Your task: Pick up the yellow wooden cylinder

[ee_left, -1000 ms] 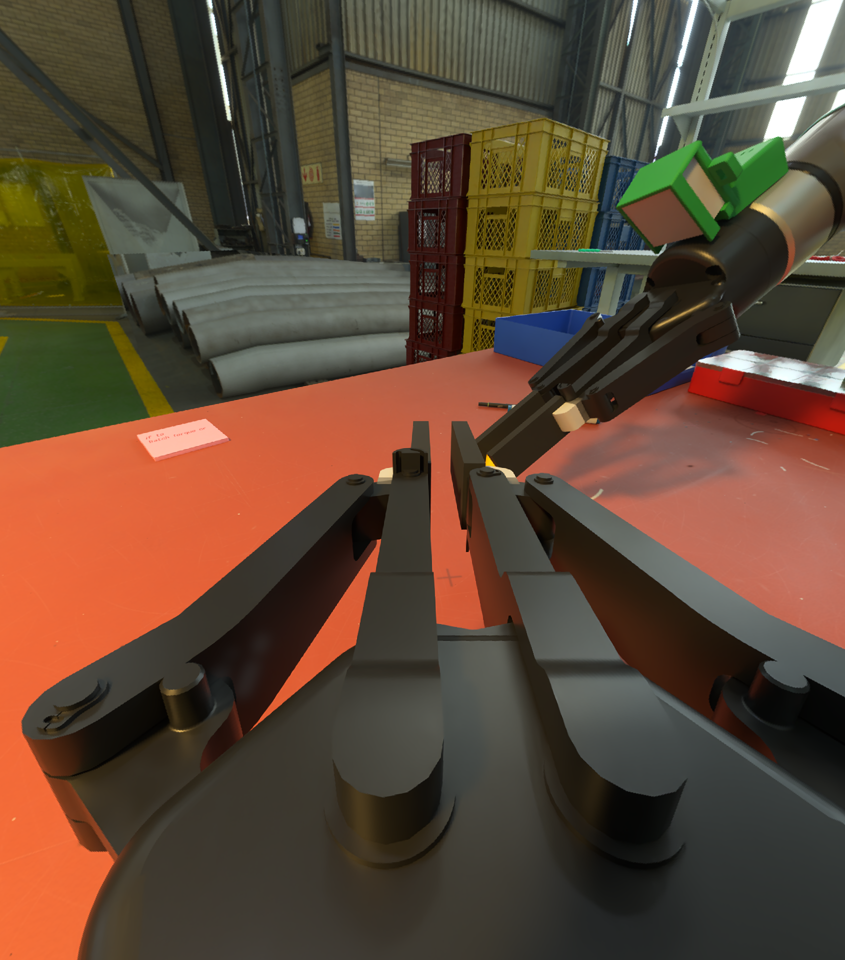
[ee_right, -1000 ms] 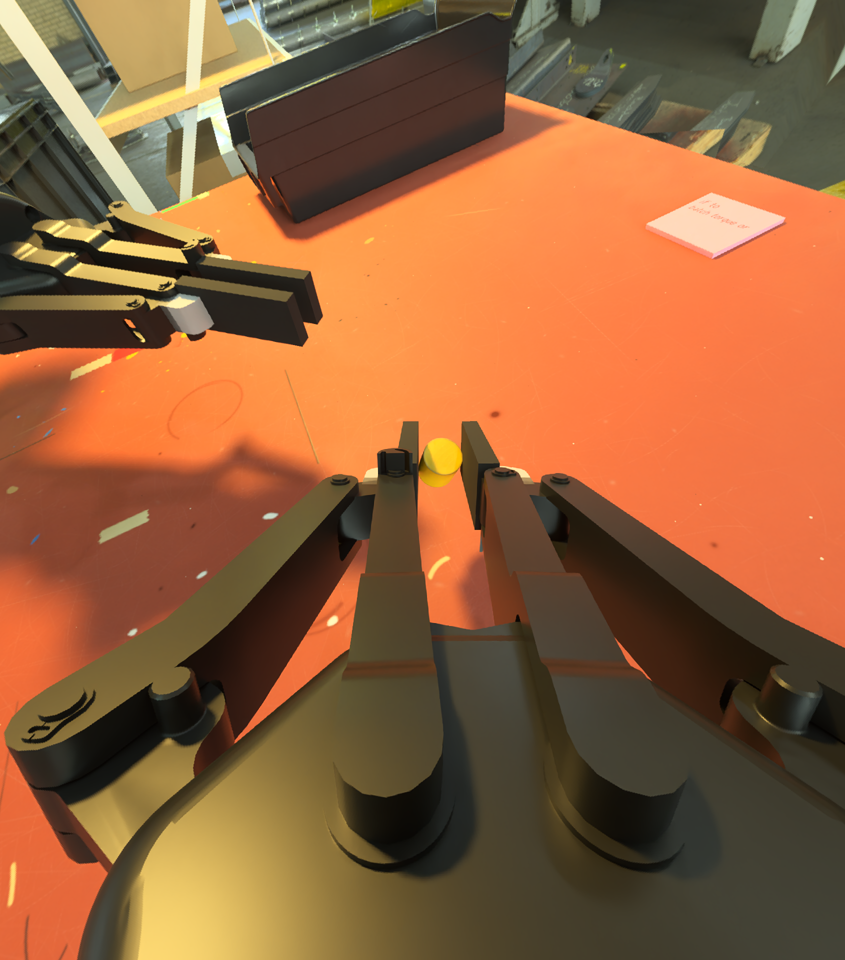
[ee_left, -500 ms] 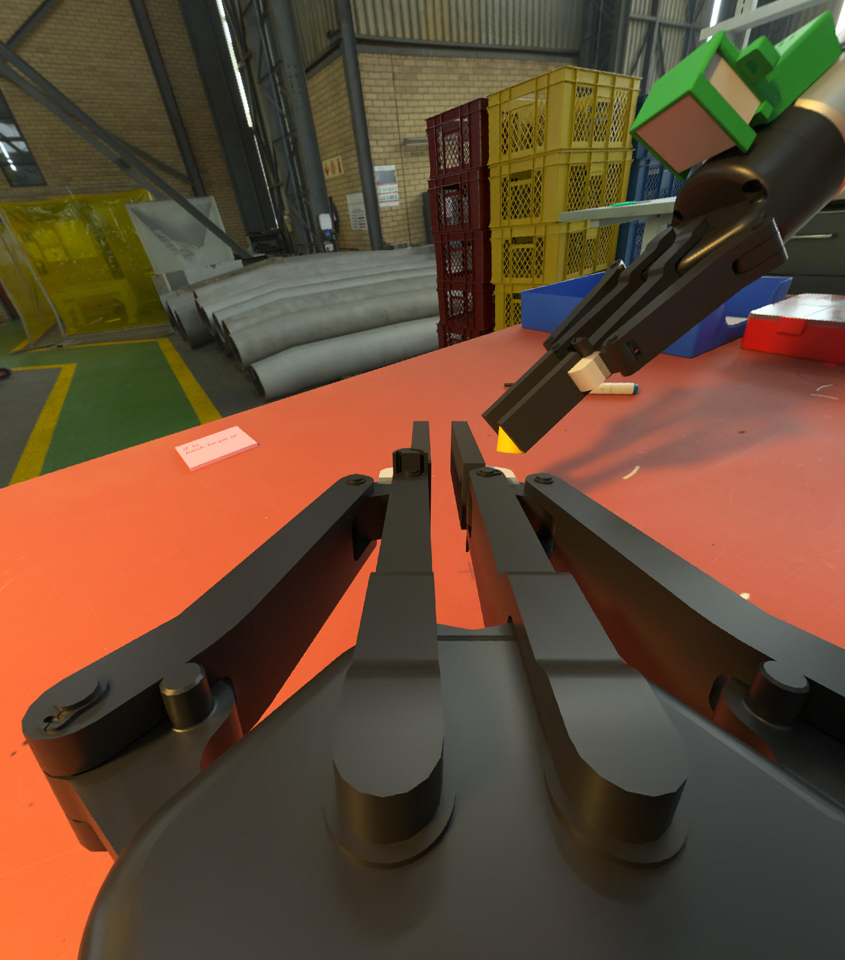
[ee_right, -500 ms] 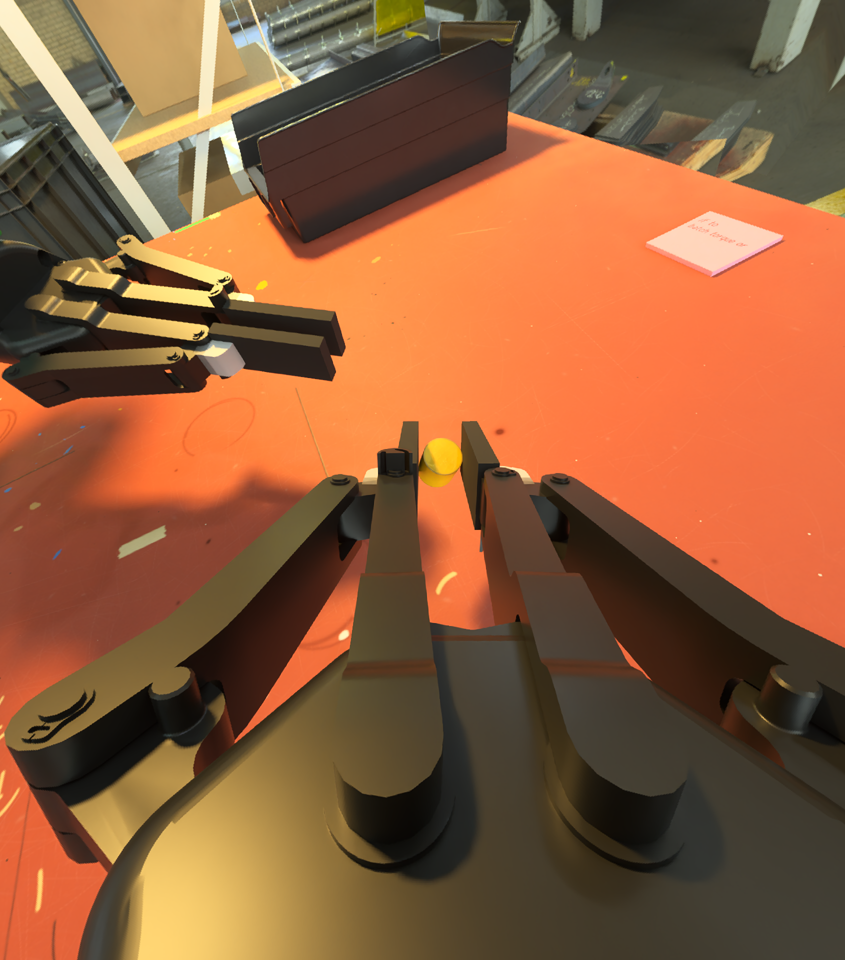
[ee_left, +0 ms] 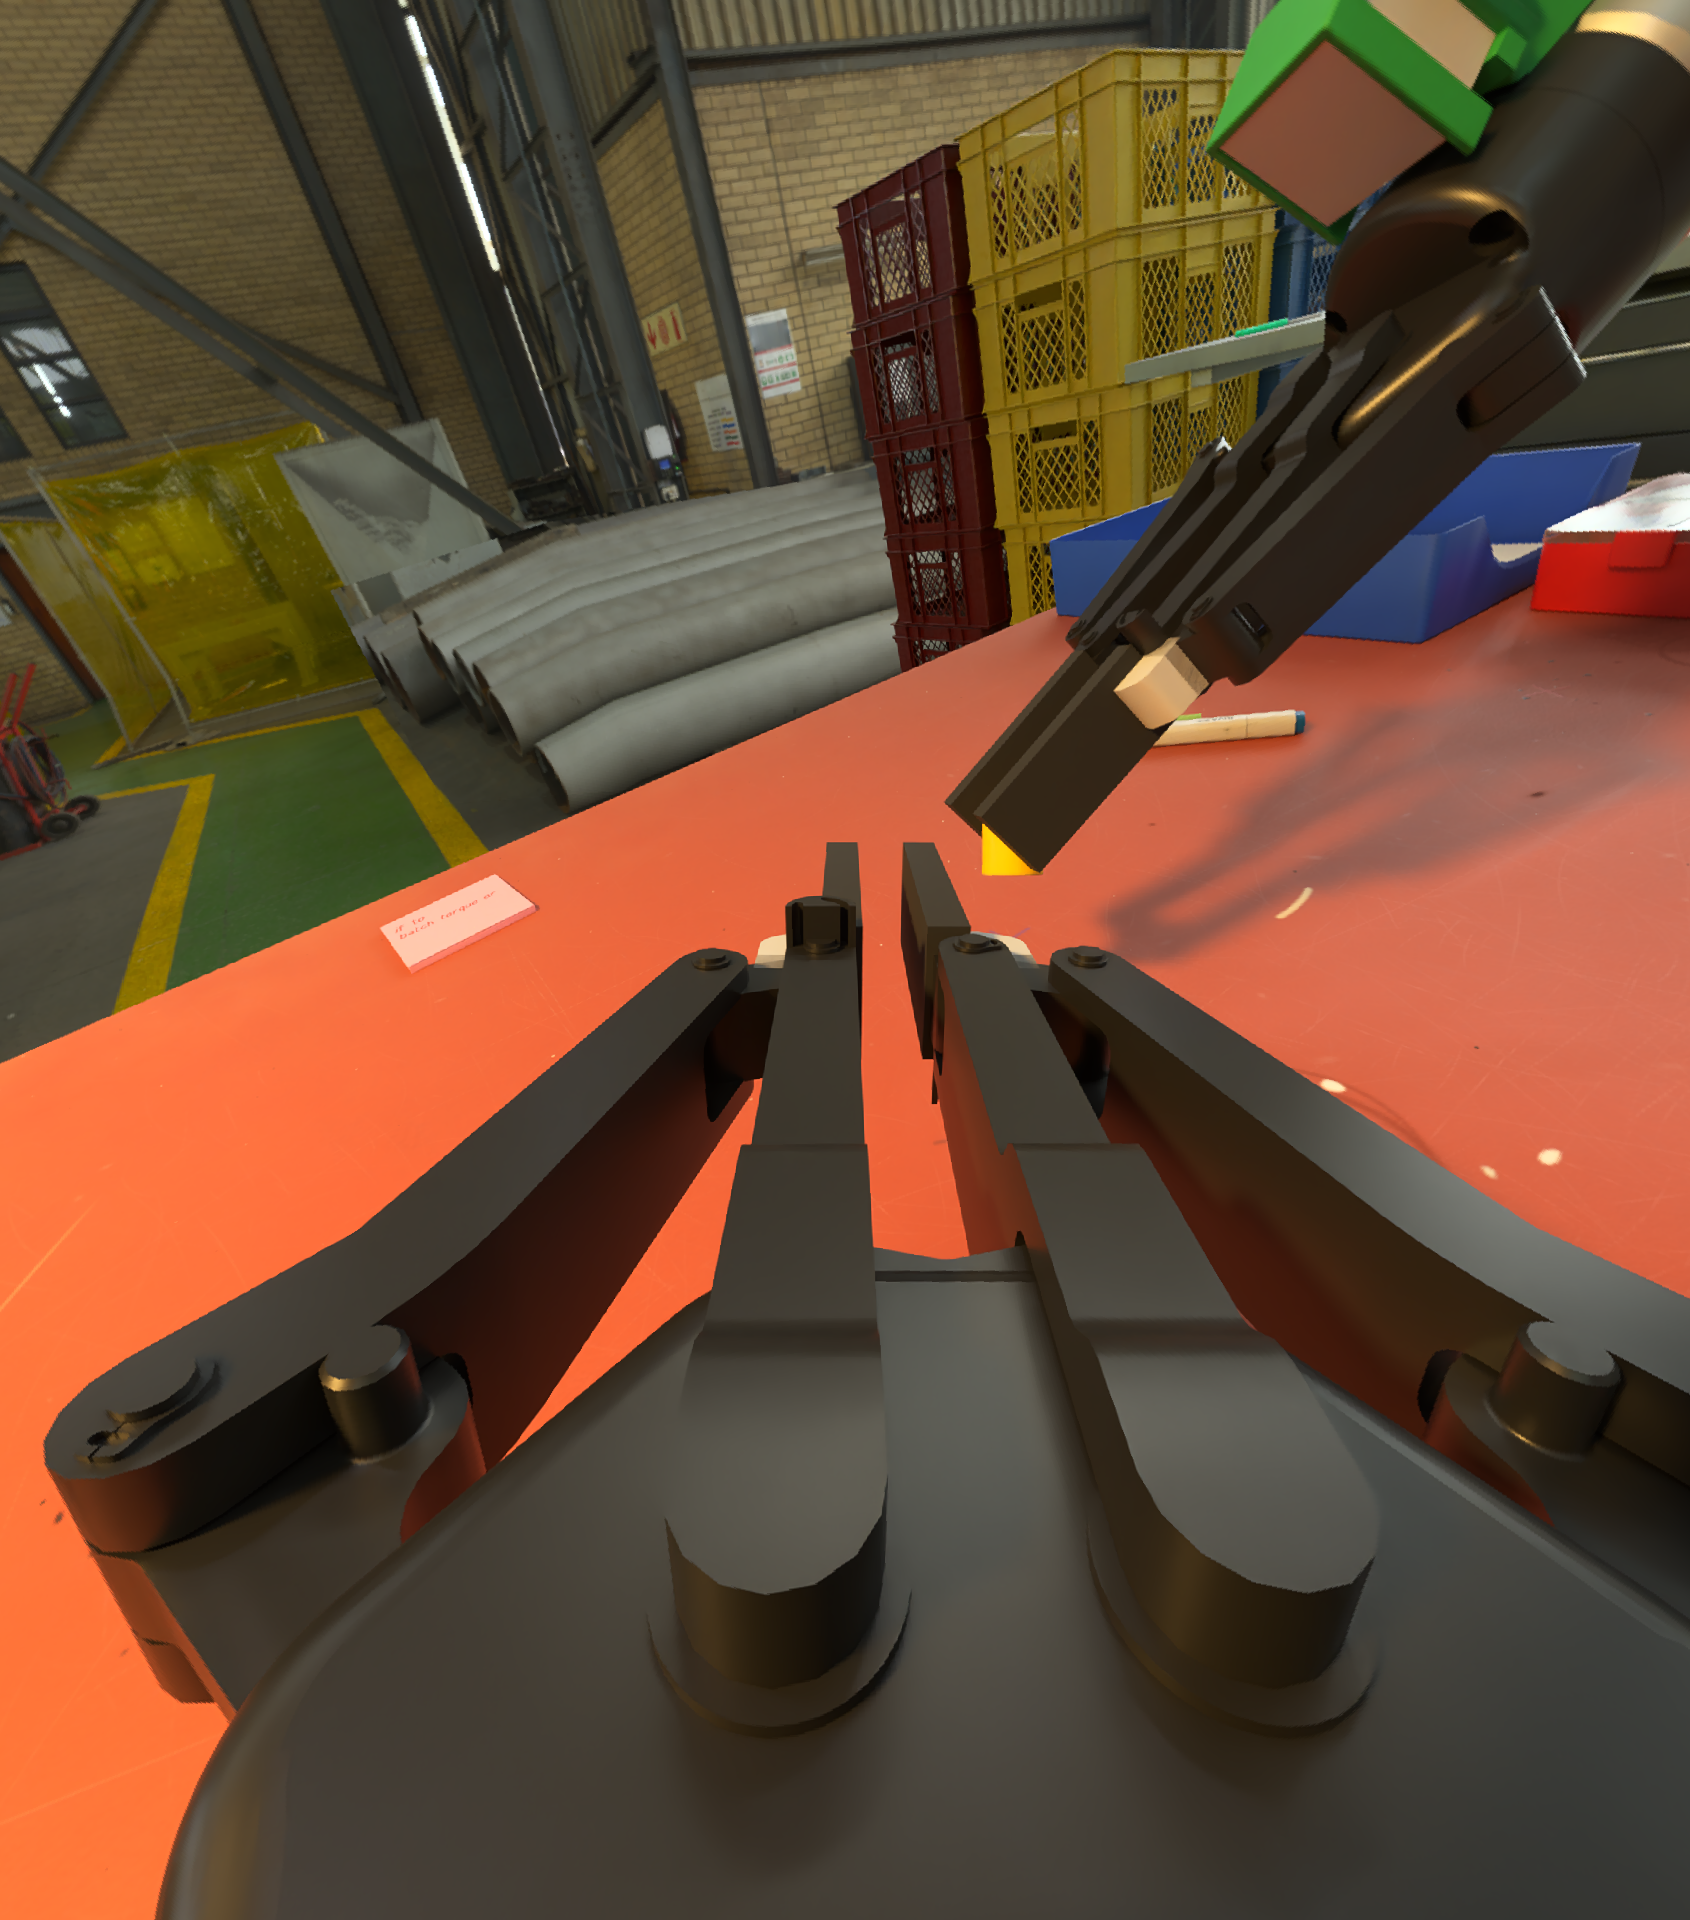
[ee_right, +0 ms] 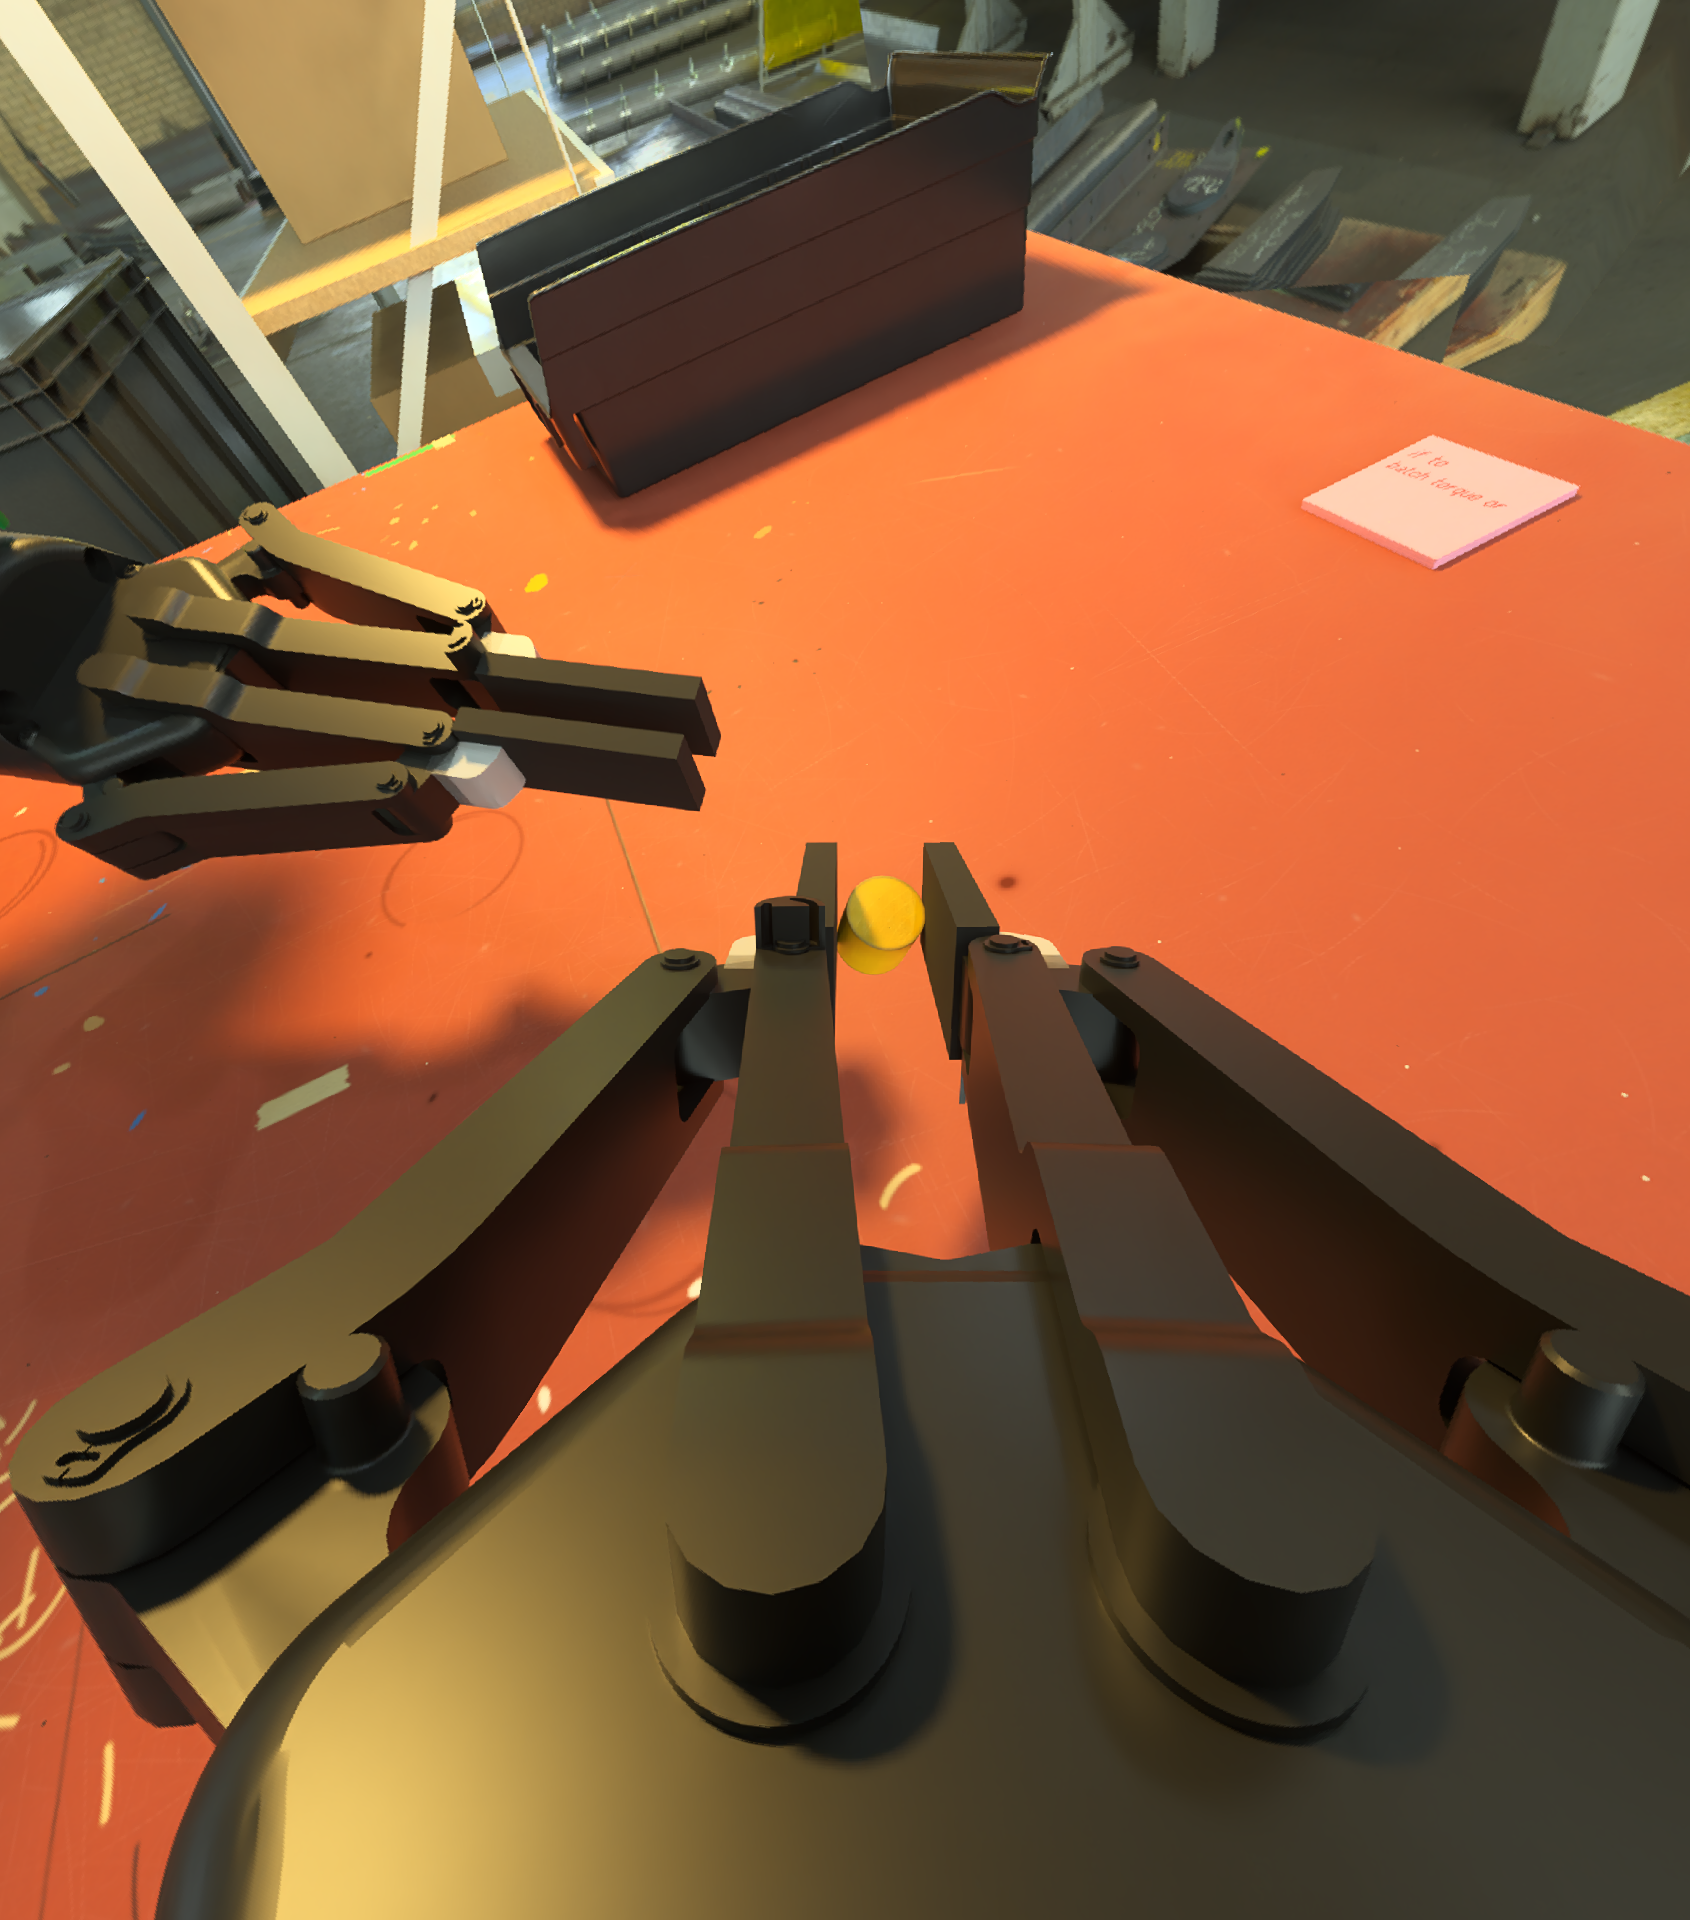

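Observation:
The yellow wooden cylinder (ee_right: 880, 920) sits between the fingertips of my right gripper (ee_right: 879, 883), which is shut on it and holds it above the orange table (ee_right: 1236, 831). In the left wrist view only the cylinder's lower yellow end (ee_left: 1002, 856) shows below the right gripper (ee_left: 1005, 826), which slants down from the upper right, clear of its shadow on the table. My left gripper (ee_left: 880, 873) is shut and empty, hovering low over the table just left of the cylinder. It also shows in the right wrist view (ee_right: 706, 743), to the left.
A pink note pad (ee_right: 1438, 499) lies near the table's far edge. A dark bin (ee_right: 779, 301) stands at the back. A blue tray (ee_left: 1392, 582), a red box (ee_left: 1672, 561) and a marker pen (ee_left: 1236, 725) lie beyond the right gripper.
My right gripper has risen with the cylinder, lifting clear of the table. My left gripper has tilted and shifted relative to it, still shut.

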